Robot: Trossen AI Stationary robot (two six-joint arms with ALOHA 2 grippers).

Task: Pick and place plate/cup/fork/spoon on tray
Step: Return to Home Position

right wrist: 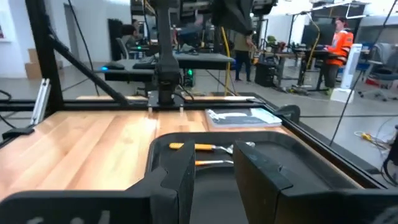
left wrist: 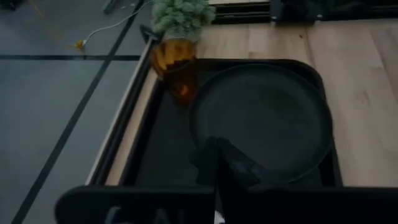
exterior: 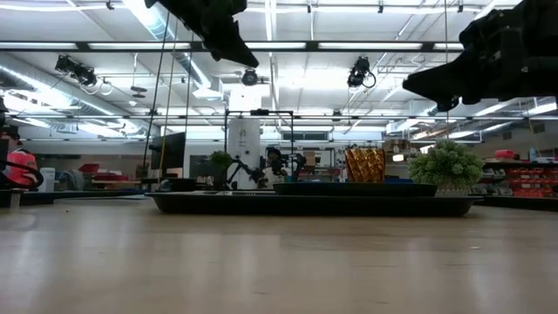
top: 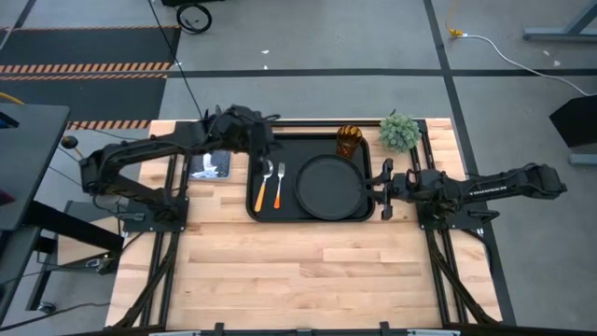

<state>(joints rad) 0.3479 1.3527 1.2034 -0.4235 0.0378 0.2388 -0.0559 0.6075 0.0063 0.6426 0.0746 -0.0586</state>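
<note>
Nearest the front table edge there is only bare wood, so attention goes straight to the tray point(top: 312, 214), which sits across the middle toward the far side. It looks fully loaded: the plate point(top: 331, 186) lies flat on its right half, the spoon point(top: 262, 185) and the fork point(top: 278, 186) rest side by side on its left half with their handles toward the near edge, and the cup point(top: 349, 141) stands upright in the far corner behind the plate. By my judgement all four pieces are home and nothing is left to fetch.

The right gripper point(top: 383, 184) hangs just off the tray's right rim, beside the plate, fingers apart and holding nothing, the spot you would expect after letting go of the plate. The left gripper point(top: 264, 149) hovers above the tray's far left corner over the cutlery; its fingers are closed, and nothing shows in them.

Further back, a small green potted plant point(top: 400, 132) stands just beyond the tray's far right corner, close to the cup, which crowds any approach from that side. A flat silvery packet point(top: 210, 165) lies on the wood left of the tray, under the left arm. Beyond the table, a person in orange point(right wrist: 341, 36) stands among workbenches.
</note>
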